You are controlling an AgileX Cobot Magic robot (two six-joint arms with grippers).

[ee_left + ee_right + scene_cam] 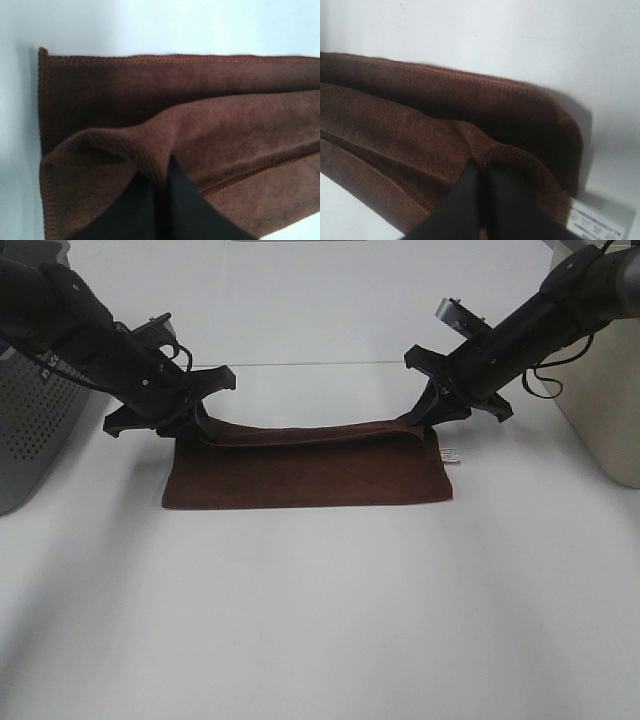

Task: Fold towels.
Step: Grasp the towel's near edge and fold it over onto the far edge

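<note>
A dark reddish-brown towel [305, 475] lies on the white table, its far edge lifted and carried over the near part. A small white tag [450, 454] shows at its right edge, also in the right wrist view [597, 220]. My left gripper [203, 428] is shut on the towel's far left corner [150, 165]. My right gripper [420, 423] is shut on the far right corner [480, 150]. The lifted edge sags between the two grippers, just above the lower layer.
A grey perforated basket [30, 430] stands at the left edge. A beige bin [610, 400] stands at the right edge. The white table [320, 620] extends in front of the towel.
</note>
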